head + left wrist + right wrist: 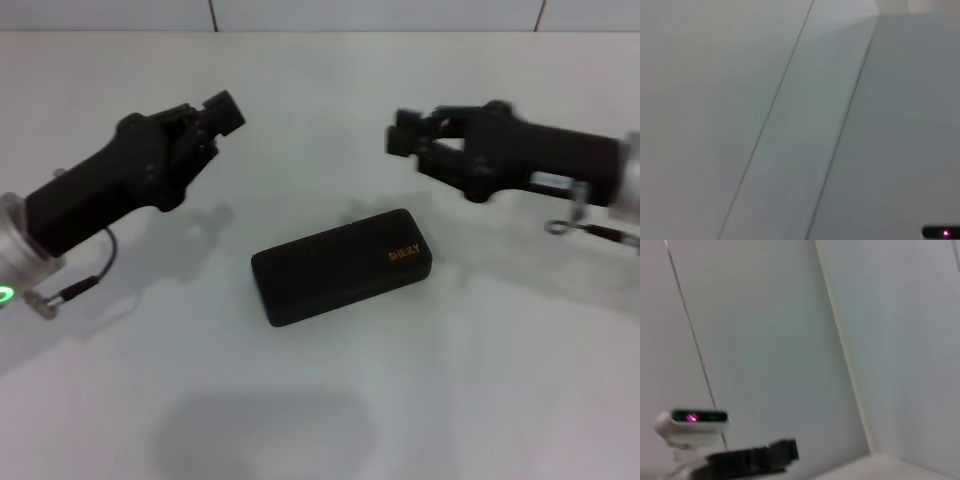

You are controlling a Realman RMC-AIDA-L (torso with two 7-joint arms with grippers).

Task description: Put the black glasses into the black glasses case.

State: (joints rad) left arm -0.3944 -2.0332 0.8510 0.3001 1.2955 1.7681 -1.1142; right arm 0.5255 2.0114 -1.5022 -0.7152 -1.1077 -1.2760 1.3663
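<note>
White table (320, 420), tiled wall behind; black glasses case (341, 266) closed; gripper states unclear

black glasses case (341, 266) on table (480, 380), between tools

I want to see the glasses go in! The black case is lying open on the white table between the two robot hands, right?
Not quite. The black glasses case is shut, its lid with orange lettering facing up, as the head view shows. It does lie on the white table, between the left gripper and the right gripper, which hover above without touching it.
</note>
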